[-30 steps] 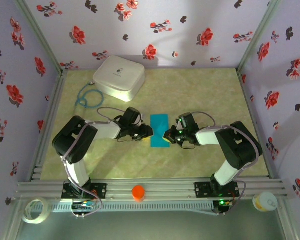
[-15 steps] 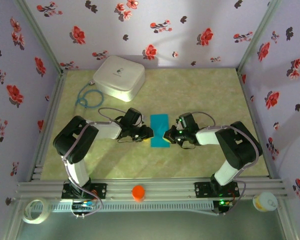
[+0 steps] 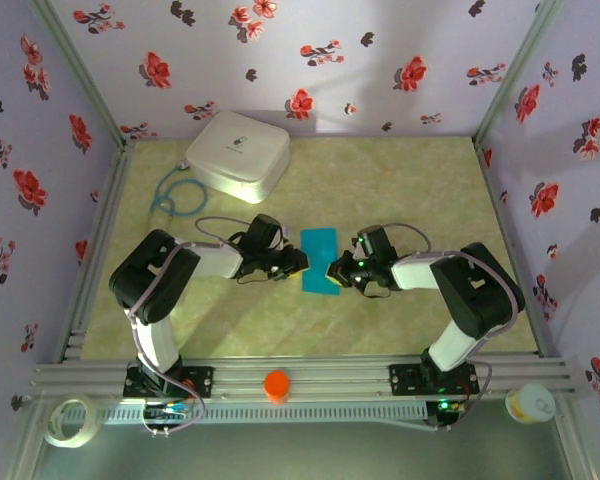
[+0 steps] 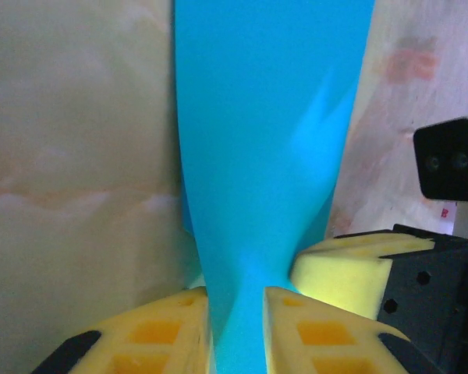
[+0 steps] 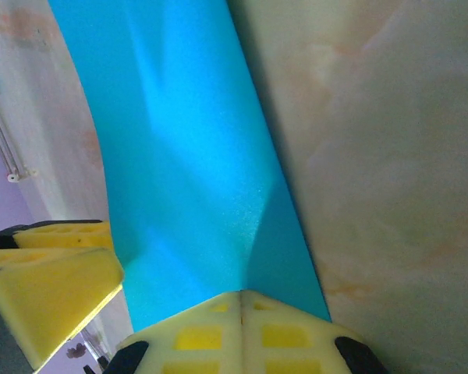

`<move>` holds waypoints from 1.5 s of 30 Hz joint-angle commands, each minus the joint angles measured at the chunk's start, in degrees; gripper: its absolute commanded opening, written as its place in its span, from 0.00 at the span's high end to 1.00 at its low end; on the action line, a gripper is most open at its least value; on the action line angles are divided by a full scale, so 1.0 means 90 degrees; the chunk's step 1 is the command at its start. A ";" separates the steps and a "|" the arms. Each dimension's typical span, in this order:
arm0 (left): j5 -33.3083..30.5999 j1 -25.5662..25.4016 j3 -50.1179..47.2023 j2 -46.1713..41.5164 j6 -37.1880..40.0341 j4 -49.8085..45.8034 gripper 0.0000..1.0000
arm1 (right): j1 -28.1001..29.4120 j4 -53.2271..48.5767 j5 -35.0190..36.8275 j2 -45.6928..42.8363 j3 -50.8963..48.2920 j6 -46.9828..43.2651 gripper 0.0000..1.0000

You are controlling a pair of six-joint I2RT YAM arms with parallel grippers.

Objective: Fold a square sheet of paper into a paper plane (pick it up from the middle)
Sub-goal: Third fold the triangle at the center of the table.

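Observation:
The square sheet of paper (image 3: pixel 320 258), bright turquoise and folded into a rectangle, lies mid-table between both grippers. My left gripper (image 3: pixel 302 263) meets its left edge. In the left wrist view the paper (image 4: pixel 269 140) narrows down into the gap between the yellow fingers (image 4: pixel 235 327), which are closing onto it from both sides. My right gripper (image 3: pixel 332 270) is at the paper's near right corner. In the right wrist view its fingers (image 5: pixel 240 300) are pressed together, shut on the paper's edge (image 5: pixel 179 171), which creases up from the seam.
A white rounded box (image 3: pixel 238 153) stands at the back left, with a coiled blue cable (image 3: pixel 175 195) beside it. An orange knob (image 3: pixel 276 384) sits on the front rail. A tape roll (image 3: pixel 68 420) and a white cup (image 3: pixel 530 403) lie outside the rail.
The left gripper's fingers have drawn a little closer together on the paper. The right gripper and the paper have hardly moved.

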 commanded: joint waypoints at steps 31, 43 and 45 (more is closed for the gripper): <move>0.0275 0.0106 -0.0299 -0.0477 -0.0357 0.0165 1.00 | 0.3304 -0.0421 0.4724 -0.2667 -0.0592 -0.5758 0.38; 0.0286 0.0113 -0.0282 -0.0434 -0.0361 0.0204 1.00 | 0.4267 0.0435 0.6404 -0.1428 -0.0492 -0.7365 0.32; 0.0290 0.0115 -0.0290 -0.0437 -0.0352 0.0195 1.00 | 0.4301 0.0479 0.6650 -0.1257 -0.0438 -0.7424 0.32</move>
